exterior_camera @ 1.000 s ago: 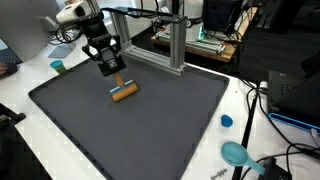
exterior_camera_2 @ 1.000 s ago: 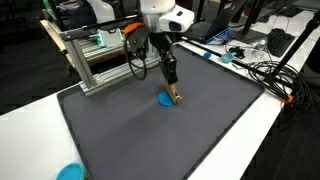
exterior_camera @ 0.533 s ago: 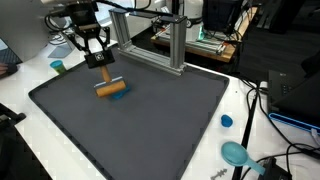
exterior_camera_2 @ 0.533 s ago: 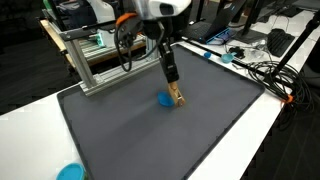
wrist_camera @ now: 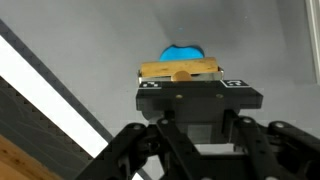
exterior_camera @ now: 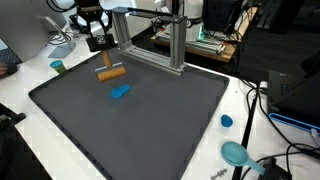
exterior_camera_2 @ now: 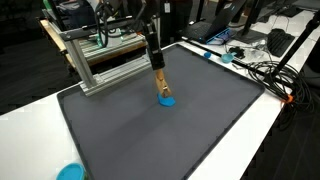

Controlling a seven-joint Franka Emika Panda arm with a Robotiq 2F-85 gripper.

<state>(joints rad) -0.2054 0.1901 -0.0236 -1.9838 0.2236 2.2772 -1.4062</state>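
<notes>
My gripper (exterior_camera: 99, 38) is shut on a wooden roller (exterior_camera: 111, 72) and holds it in the air above the dark grey mat (exterior_camera: 150, 120). A small blue piece (exterior_camera: 120, 92) lies on the mat just below the roller. In the other exterior view the gripper (exterior_camera_2: 155, 66) hangs over the back middle of the mat, with the roller (exterior_camera_2: 159, 83) directly above the blue piece (exterior_camera_2: 166, 100). In the wrist view the roller (wrist_camera: 180, 70) sits across the jaws (wrist_camera: 180, 80), and the blue piece (wrist_camera: 182, 51) shows beyond it.
An aluminium frame (exterior_camera: 175, 45) stands at the mat's back edge and also shows in an exterior view (exterior_camera_2: 100, 62). A green cup (exterior_camera: 57, 67), a blue cap (exterior_camera: 227, 121) and a teal scoop (exterior_camera: 237, 153) lie on the white table. Cables (exterior_camera_2: 262, 70) run alongside.
The gripper has risen with the wooden roller, lifting it off the mat. The blue piece, earlier hidden under the roller, now lies uncovered on the mat.
</notes>
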